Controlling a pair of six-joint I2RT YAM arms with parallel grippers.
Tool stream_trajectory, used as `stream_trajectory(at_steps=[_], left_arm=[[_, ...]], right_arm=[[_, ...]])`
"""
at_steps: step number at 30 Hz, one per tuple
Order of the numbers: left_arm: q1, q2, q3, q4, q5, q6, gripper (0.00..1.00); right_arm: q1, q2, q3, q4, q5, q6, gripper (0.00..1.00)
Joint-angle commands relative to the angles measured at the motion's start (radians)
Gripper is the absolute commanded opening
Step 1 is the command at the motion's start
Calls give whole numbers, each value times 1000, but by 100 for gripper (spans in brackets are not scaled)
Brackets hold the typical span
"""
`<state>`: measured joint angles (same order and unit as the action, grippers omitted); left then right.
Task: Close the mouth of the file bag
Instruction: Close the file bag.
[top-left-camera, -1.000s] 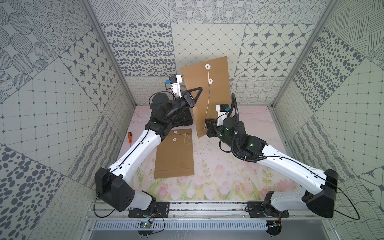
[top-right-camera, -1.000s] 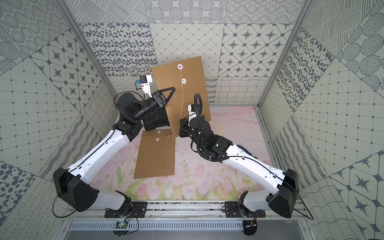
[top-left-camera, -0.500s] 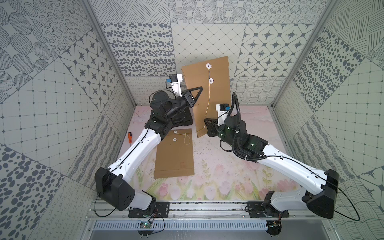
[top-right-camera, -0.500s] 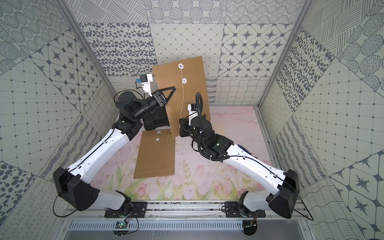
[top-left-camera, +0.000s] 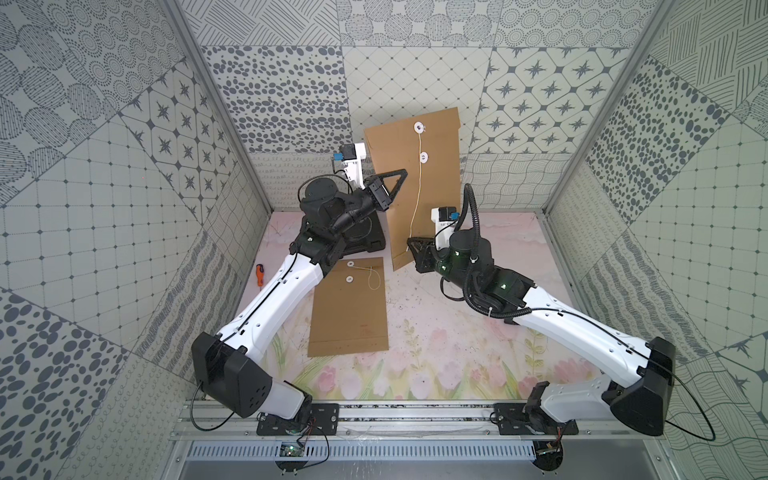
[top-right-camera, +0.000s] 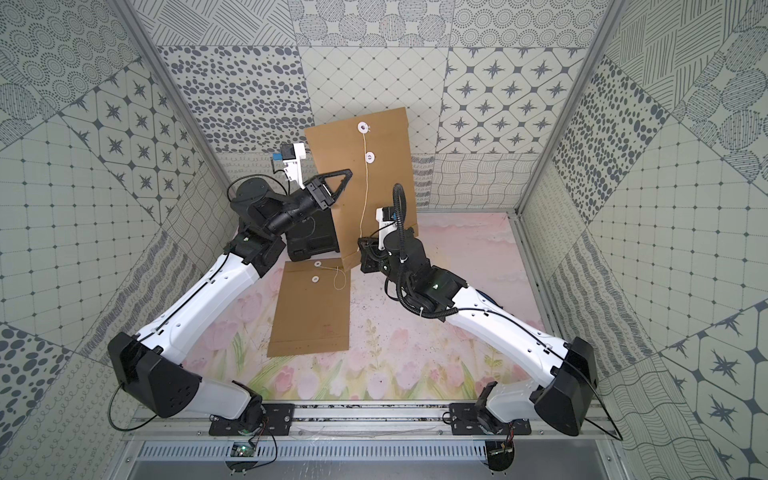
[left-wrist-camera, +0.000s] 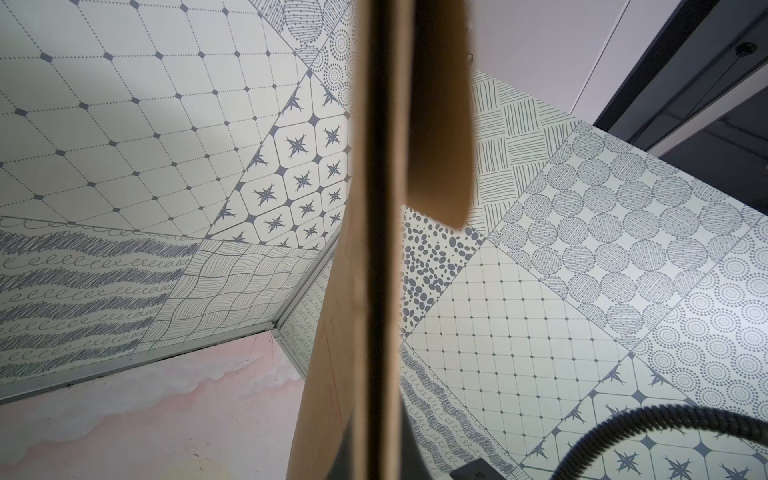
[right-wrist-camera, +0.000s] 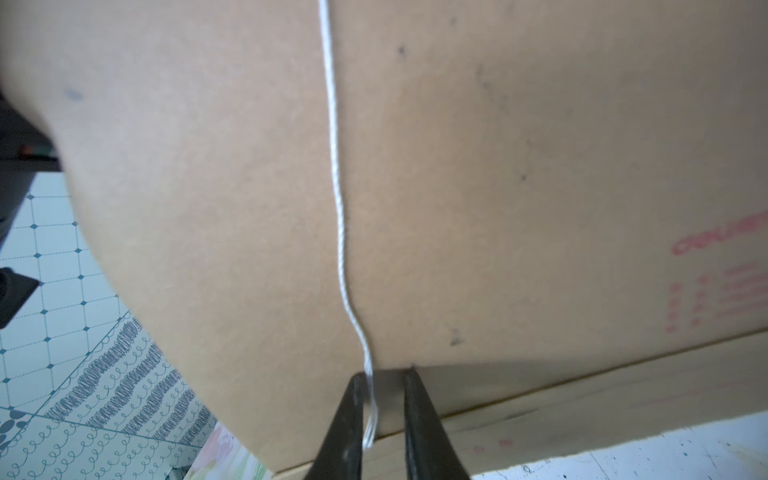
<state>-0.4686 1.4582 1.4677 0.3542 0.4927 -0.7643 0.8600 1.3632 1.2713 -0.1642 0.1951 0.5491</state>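
A brown paper file bag (top-left-camera: 436, 178) is seen upright and slightly tilted, close to the back wall (top-left-camera: 399, 62). Two white round discs (top-left-camera: 419, 127) are fixed on its upper front. A thin white string (right-wrist-camera: 337, 187) is left unwound, trailing from the upper disc past the lower one down to the bottom edge.

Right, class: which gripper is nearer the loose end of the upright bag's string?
Right. The string end lies between the slightly parted jaws of the right gripper, low on the bag. The left gripper grips the bag's side edge higher up, apart from the string.
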Motion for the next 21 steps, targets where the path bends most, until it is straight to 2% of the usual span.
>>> stream_trajectory(at_steps=[1, 6, 14, 18, 21], left_arm=[[-8, -1, 22, 50, 41, -4, 0], [-10, 2, 25, 41, 41, 5, 0], [-16, 17, 41, 36, 55, 0, 0], [-18, 16, 46, 28, 54, 3, 0], [-18, 12, 46, 24, 55, 5, 0]], right_arm=[[-9, 39, 33, 50, -22, -3, 15], [-10, 55, 43, 64, -42, 3, 14], [-10, 60, 59, 71, -43, -12, 19], [-10, 69, 72, 62, -44, -20, 13], [-11, 65, 71, 52, -25, -18, 3]])
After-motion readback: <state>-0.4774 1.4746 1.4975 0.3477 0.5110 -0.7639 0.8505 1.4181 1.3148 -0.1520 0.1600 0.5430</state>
